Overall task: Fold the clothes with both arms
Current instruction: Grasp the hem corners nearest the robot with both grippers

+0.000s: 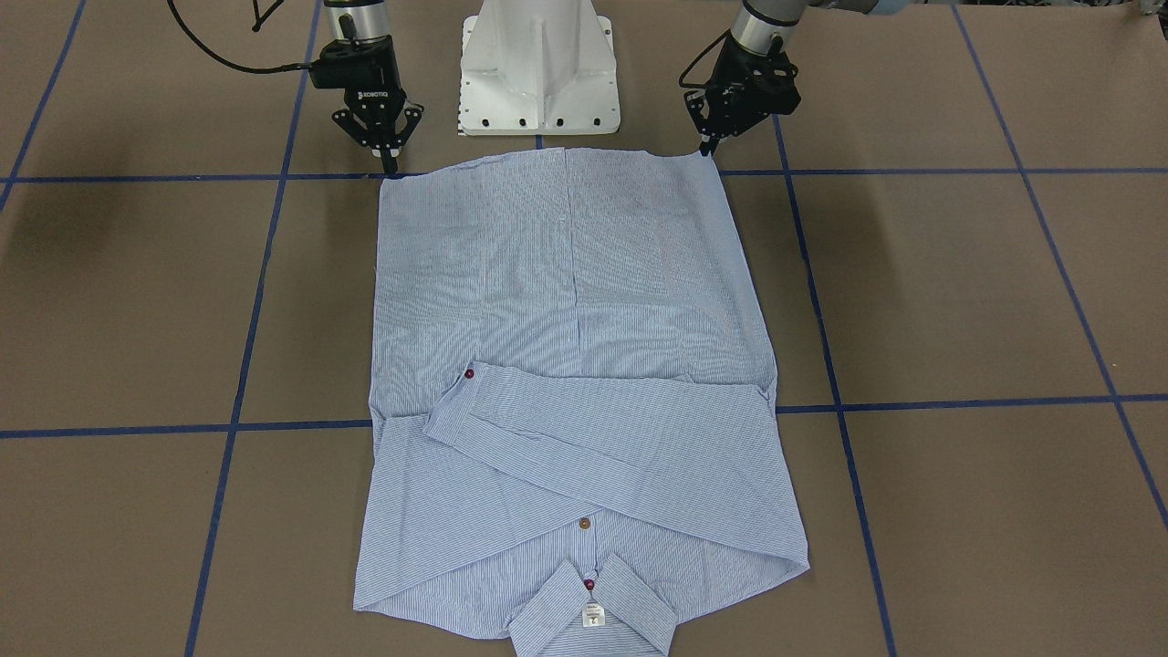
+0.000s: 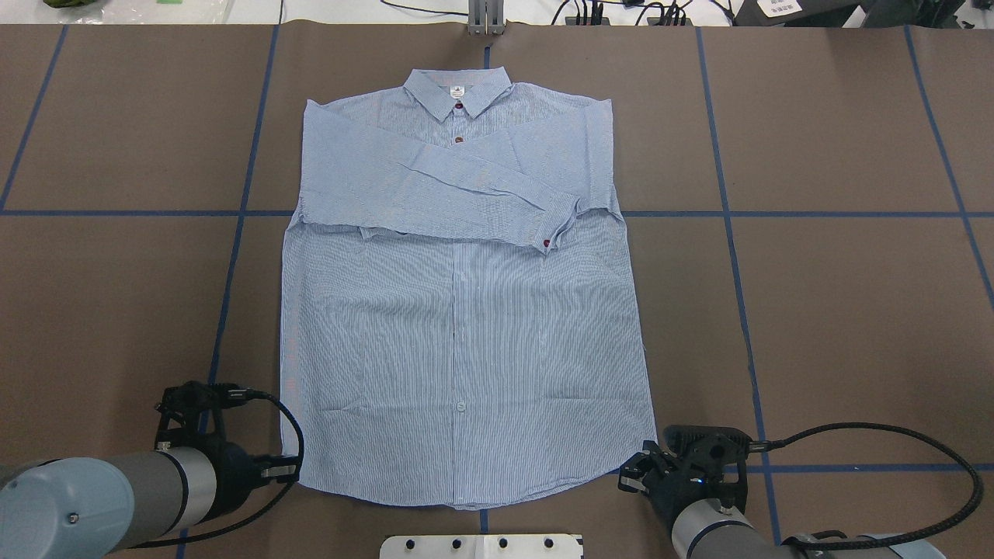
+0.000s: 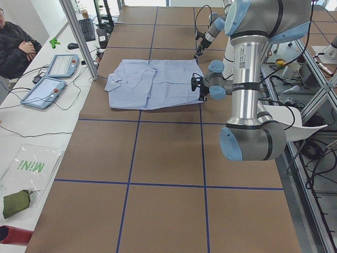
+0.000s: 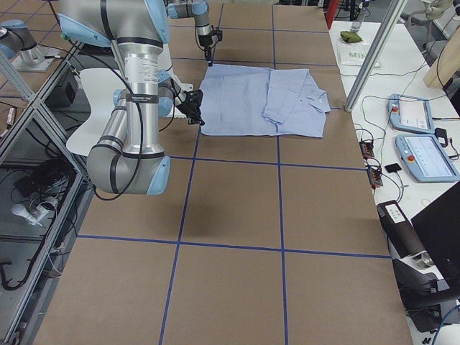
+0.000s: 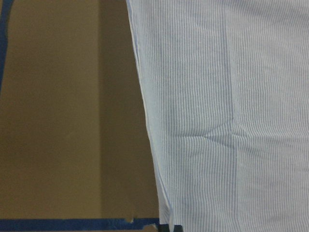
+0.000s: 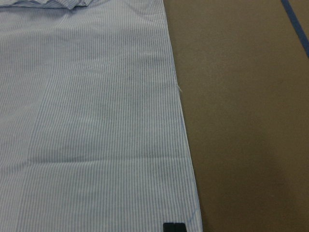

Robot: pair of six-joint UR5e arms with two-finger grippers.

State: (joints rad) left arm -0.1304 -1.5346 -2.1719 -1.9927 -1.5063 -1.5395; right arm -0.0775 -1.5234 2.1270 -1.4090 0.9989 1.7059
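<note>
The light blue striped shirt [image 1: 566, 301] lies flat and front up on the brown table, with its sleeves folded across the chest and its collar [image 2: 458, 92] at the far side from the robot. It also shows in the left wrist view [image 5: 227, 96] and the right wrist view [image 6: 87, 121]. My left gripper [image 1: 707, 146] is shut on one near hem corner, also in the overhead view [image 2: 286, 468]. My right gripper [image 1: 391, 164] is shut on the other near hem corner, also in the overhead view [image 2: 638, 466]. The hem rests low on the table.
The white pedestal base [image 1: 538, 64] stands just behind the hem, between the two arms. Blue tape lines [image 1: 958, 401] cross the brown table. A metal post [image 3: 79, 37] and tablets [image 3: 52, 79] stand beyond the collar side, and a seated person [image 3: 16, 47] is there.
</note>
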